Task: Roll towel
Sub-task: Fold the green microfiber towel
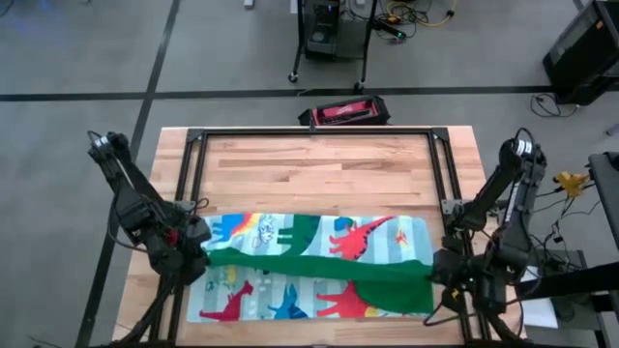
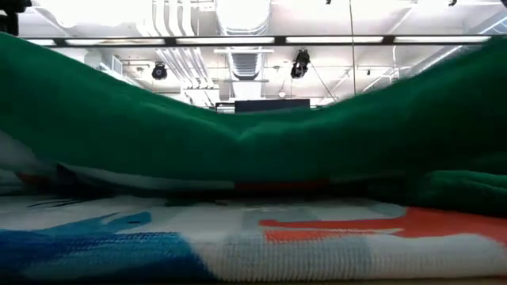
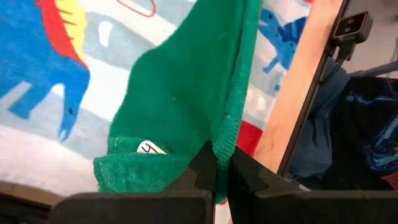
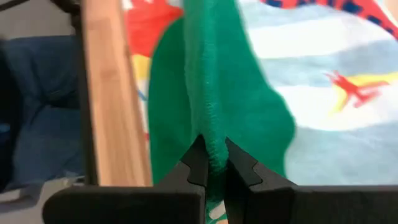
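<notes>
The towel [image 1: 319,266] lies print-up across the near half of the table [image 1: 319,169], its green near edge lifted into a fold along the middle. The left gripper [image 3: 221,163] is clamped on that edge at the towel's left end; the right gripper [image 4: 212,160] is clamped on it at the right end.

A raised green fold of the striped dinosaur-print cloth towel [image 2: 253,142] blocks the low view; its near print is blurred.

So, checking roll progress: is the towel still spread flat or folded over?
Partly folded. The towel has a green band of its back turned up across the middle, pinched by the left hand and right hand.
</notes>
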Available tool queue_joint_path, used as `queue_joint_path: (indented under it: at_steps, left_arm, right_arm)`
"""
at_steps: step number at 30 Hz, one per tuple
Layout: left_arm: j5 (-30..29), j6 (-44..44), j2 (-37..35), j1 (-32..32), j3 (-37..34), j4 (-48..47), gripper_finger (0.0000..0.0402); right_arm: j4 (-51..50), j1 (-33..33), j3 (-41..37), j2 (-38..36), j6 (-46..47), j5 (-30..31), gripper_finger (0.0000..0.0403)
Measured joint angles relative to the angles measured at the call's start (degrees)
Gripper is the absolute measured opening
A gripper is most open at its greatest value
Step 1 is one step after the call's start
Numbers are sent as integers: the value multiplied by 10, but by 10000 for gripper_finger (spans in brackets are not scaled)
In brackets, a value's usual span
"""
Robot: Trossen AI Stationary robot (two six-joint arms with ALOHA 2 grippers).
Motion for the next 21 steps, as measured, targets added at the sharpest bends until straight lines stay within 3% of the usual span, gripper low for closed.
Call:
queue_joint_path:
  at_steps: [7, 14, 21]
  left_arm:
    - [-8, -42, 38, -41, 0, 29, 0]
    - [-64, -79, 76, -91, 0, 34, 0]
    - [-54, -83, 113, -100, 0, 102, 0]
  right_arm:
    - [24, 12, -1, 44, 31, -28, 3]
    - [36, 27, 1, 64, 73, -19, 3]
    - [76, 30, -1, 93, 76, -41, 3]
